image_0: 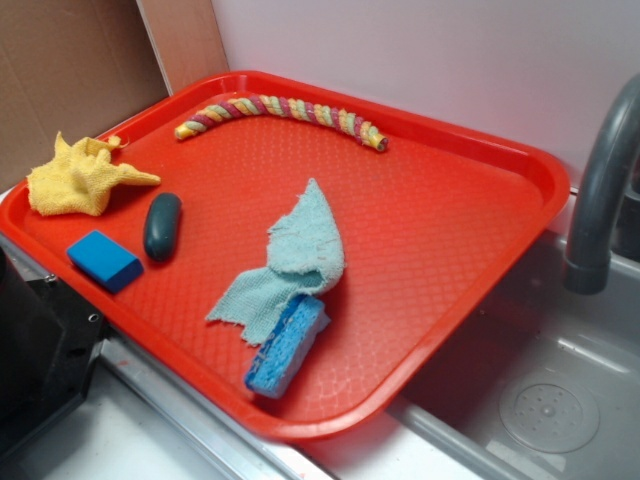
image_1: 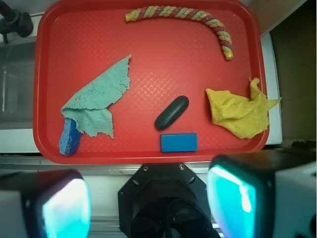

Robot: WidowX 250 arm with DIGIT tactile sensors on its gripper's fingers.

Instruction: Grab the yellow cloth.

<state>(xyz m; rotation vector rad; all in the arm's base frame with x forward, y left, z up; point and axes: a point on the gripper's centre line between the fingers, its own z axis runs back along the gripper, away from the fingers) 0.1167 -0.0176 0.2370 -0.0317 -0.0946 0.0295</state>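
Well beyond fingers point(image_1: 148, 203): yellow cloth point(image_1: 241, 114)

Cloth point(image_1: 239, 114) at tray point(image_1: 148, 54) edge — pebble point(image_1: 172, 112), block point(image_1: 179, 142) beside; rope point(image_1: 188, 17) behind.

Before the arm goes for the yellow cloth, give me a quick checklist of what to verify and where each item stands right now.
1. Yellow cloth in plain view, nothing lying on it: ok.
2. Cloth fully on the red tray: not ok; it lies at the tray's edge, with a corner draped over the rim.
3. Gripper jaws open: ok; the two fingers stand wide apart in the wrist view.
4. Gripper over the cloth: not ok; in the wrist view the cloth lies off to the side.
5. Neighbours clear of the cloth: ok; the dark oval object and the blue block lie apart from it.
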